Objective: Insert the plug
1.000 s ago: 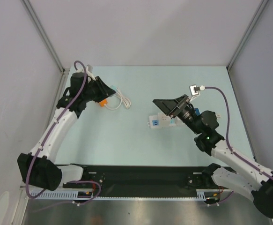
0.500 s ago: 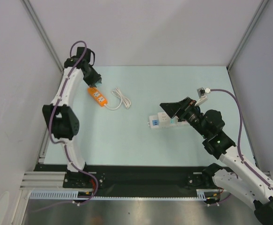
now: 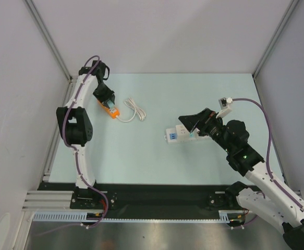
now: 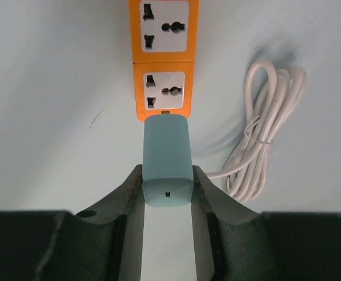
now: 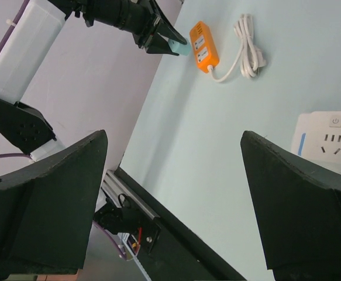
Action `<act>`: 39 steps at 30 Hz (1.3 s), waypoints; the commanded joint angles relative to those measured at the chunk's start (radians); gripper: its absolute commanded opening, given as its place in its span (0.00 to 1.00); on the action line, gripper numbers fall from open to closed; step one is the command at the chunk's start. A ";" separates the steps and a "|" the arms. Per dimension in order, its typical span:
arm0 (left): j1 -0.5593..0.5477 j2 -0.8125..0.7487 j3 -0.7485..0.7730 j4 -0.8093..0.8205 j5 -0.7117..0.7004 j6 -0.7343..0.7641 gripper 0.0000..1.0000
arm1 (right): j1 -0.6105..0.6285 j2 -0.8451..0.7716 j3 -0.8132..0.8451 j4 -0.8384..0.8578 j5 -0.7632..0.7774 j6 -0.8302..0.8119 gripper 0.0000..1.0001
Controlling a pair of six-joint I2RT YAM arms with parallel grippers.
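Fingers [image 4: 127,196] of the left hand [image 4: 168,175] are clamped on both flanks of a pale teal, rounded-block plug [image 4: 167,155]. They grip its rear half, so the front end pokes forward, free to meet a socket. That end is held in the air above the near end of a flat orange plastic power strip [image 4: 164,58] lying on the pale green desk [image 4: 53,88]. The two are not touching yet. The plug is already lifted and pointed down over the strip's end, so I'd say it has yet to be lowered into the nearest socket [image 4: 164,91]. Just beside the strip lies its white cord, coiled and tied in a loose bundle [image 4: 264,134], out of the approach path. Well apart on the other side, the right hand [image 5: 173,152] hangs with its fingers spread wide and nothing between them, above the desk near a white rectangular power strip [image 5: 328,140], seemingly just waiting.
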 commanded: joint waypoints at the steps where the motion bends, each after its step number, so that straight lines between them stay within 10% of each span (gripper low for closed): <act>1: 0.022 0.033 0.037 -0.019 0.018 -0.044 0.00 | -0.004 -0.004 0.043 -0.014 0.029 -0.021 1.00; 39: 0.111 0.212 0.025 0.009 0.101 -0.025 0.00 | -0.004 -0.033 0.028 -0.047 0.111 -0.051 1.00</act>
